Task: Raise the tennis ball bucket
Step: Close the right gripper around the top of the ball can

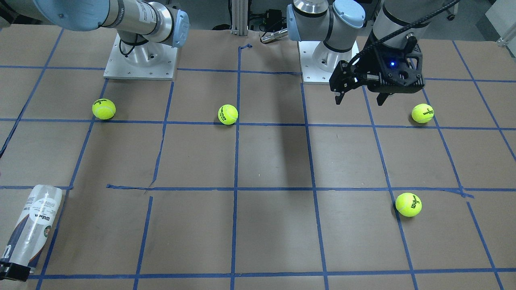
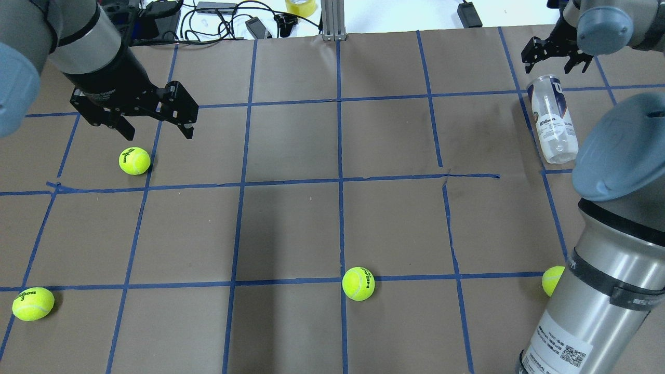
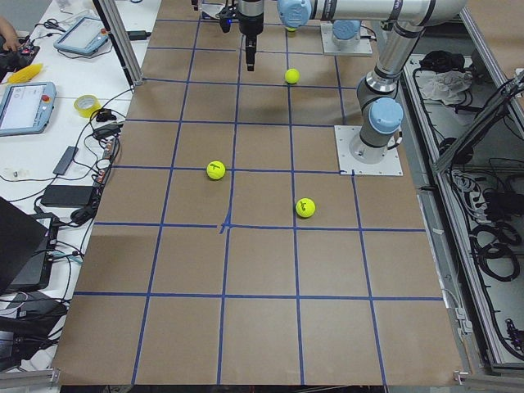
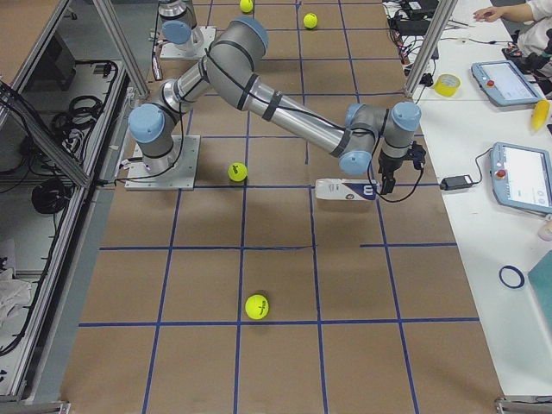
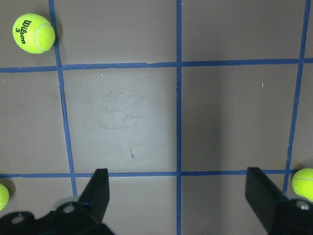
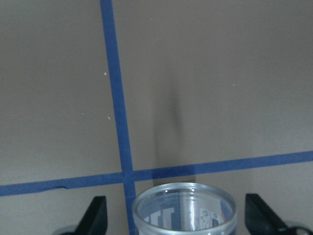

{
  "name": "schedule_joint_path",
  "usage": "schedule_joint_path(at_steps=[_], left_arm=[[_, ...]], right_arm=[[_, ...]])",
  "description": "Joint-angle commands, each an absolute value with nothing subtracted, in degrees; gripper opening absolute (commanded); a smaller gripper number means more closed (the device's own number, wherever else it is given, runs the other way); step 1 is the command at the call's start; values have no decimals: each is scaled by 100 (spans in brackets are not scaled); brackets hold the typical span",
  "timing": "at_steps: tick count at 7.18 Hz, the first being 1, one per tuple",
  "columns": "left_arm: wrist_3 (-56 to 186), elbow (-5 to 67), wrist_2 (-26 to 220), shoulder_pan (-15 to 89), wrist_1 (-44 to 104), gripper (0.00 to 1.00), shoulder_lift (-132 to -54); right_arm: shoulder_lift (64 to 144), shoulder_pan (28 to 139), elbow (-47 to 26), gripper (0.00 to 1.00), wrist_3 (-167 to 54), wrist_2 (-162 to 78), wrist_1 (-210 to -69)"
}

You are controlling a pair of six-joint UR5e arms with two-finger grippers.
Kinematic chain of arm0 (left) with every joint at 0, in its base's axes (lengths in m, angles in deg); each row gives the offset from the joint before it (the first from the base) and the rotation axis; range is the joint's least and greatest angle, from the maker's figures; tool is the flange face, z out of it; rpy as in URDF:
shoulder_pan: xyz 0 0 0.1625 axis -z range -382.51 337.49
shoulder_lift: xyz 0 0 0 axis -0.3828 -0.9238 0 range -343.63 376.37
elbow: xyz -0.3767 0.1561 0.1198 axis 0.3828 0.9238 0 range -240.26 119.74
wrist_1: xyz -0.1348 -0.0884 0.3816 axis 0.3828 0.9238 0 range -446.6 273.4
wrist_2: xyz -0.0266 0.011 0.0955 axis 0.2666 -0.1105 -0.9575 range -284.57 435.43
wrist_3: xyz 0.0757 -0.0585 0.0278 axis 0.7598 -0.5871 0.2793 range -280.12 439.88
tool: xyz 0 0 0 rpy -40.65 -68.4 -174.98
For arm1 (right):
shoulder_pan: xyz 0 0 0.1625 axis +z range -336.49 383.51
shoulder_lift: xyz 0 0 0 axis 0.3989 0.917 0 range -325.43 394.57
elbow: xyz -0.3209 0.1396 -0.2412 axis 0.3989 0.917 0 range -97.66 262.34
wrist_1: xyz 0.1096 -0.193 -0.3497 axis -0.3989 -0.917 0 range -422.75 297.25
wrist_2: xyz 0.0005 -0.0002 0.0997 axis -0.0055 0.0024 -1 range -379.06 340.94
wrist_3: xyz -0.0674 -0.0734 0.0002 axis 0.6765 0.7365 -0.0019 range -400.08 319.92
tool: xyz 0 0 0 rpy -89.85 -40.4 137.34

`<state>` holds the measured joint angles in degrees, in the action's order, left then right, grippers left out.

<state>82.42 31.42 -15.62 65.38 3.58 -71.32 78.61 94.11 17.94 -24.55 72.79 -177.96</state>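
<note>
Tennis ball bucket (image 2: 553, 122) lies flat, clear, white-navy label, mouth by spread right fingers (image 6: 96, 216); left fingers (image 5: 98, 192) spread.

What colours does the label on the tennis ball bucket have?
The bucket label is white and navy; the overhead view shows it best.

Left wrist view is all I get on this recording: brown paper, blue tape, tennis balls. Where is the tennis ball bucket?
Observer: The tennis ball bucket lies on its side on the table, on the robot's right, towards the far edge.
Operator: Is the right arm anywhere near it?
Observer: Yes, the right tool is at the bucket's far end, its fingers either side of the rim.
Operator: Is it gripped?
Observer: No, the right wrist view shows the tool open, with gaps between the fingers and the rim.
</note>
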Motion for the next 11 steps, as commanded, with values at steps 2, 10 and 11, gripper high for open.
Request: schedule_joint_path(at_steps=[2, 10, 11], left_arm=[[8242, 3141, -1562, 6538, 358, 100, -7125], [8242, 3141, -1571, 6538, 358, 100, -7125], [8242, 3141, -1571, 6538, 358, 100, -7125]], right_arm=[[7861, 9339, 1545, 100, -2162, 7305, -17833], [8507, 9417, 1387, 40, -2084, 7183, -17100], [9050, 9792, 1291, 34, -2057, 6756, -16538]])
